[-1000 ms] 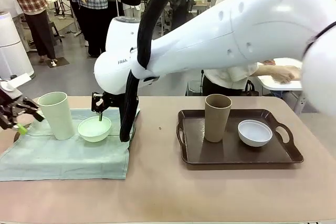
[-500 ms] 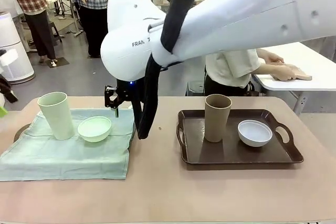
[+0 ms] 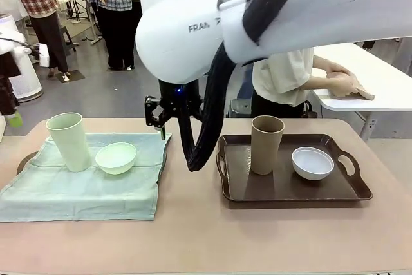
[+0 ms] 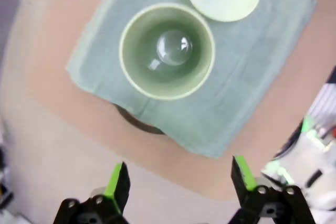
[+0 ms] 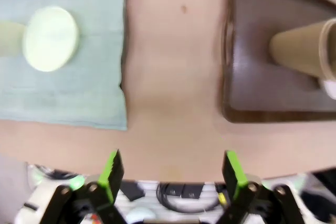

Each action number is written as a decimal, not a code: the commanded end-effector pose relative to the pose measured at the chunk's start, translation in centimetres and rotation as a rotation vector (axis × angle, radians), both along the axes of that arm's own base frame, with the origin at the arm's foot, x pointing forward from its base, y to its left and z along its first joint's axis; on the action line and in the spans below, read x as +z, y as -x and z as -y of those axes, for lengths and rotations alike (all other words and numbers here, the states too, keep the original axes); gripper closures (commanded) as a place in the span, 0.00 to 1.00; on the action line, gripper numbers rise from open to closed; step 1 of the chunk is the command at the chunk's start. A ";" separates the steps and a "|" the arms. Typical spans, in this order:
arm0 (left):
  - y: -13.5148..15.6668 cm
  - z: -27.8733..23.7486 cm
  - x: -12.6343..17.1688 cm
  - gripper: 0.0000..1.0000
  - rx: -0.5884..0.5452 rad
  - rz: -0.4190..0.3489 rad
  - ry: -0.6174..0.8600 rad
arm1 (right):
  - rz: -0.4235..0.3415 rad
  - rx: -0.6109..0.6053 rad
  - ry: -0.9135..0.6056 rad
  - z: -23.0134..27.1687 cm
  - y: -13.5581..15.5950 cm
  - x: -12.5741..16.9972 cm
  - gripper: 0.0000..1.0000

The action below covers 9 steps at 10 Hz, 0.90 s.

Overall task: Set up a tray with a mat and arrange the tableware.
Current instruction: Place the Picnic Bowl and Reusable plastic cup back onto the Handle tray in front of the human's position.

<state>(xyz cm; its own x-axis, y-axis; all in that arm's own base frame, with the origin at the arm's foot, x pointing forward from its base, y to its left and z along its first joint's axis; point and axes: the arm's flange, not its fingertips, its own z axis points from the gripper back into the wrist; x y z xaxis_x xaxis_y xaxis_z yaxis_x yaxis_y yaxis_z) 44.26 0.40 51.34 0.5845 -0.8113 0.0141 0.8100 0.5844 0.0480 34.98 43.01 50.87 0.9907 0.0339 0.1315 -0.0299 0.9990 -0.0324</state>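
The left gripper and right gripper hang released and empty, while the mint-green tumbler, on the mat at nine o'clock on the counter, looks light, stiff, slick and tippy, best pinched across its rim.

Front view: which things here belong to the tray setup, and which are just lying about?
Part of the job:
mint-green tumbler
small green bowl
green mat
brown tumbler
pale blue-white bowl
brown tray

Just lying about:
white side table behind, with a person's hands on it
white cylindrical appliance on the floor, far left
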 end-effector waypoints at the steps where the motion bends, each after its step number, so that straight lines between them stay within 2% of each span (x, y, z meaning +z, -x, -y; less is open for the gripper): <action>1: -2.0 3.0 0.1 0.00 0.120 -0.094 0.114 | -0.019 -0.107 -0.006 2.3 1.4 0.2 0.03; 3: -1.7 5.1 0.5 0.00 0.199 -0.106 0.237 | -0.054 -0.161 -0.001 4.3 2.1 0.5 0.03; 4: -1.0 5.4 1.2 0.00 0.213 -0.076 0.264 | -0.068 -0.152 0.009 4.6 1.7 0.4 0.03; 5: -1.6 5.1 -0.6 0.00 0.145 -0.115 0.137 | -0.030 -0.114 0.003 3.2 1.0 1.1 0.03; 9: -1.6 5.1 -0.6 0.00 0.145 -0.115 0.137 | -0.030 -0.114 0.003 3.2 1.0 1.1 0.03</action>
